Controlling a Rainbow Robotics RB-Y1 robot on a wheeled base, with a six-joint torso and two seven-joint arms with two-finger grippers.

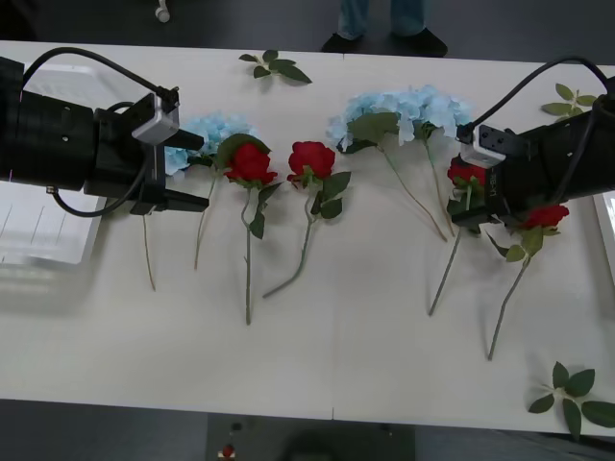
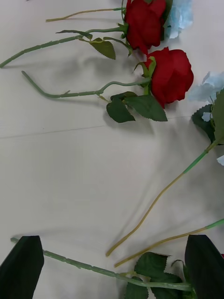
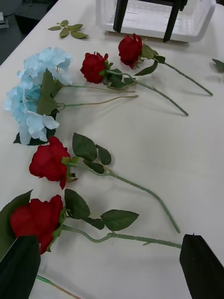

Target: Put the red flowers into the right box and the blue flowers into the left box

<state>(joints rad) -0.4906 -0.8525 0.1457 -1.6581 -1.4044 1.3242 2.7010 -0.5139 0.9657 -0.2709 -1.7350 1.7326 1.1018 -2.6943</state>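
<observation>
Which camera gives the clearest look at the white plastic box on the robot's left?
The front view, though poorly: the shallow white ribbed plastic left box lies at the table's left edge, mostly hidden by the left arm. The left wrist view shows a different white tray, far across the table. The right wrist view shows flowers and table instead.

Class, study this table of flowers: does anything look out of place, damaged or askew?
Nothing looks damaged or spilled. The red flowers and blue flowers lie flat in a loose row. Only three loose leaf sprigs lie apart at the table's edges. The left gripper and right gripper hover open.
</observation>
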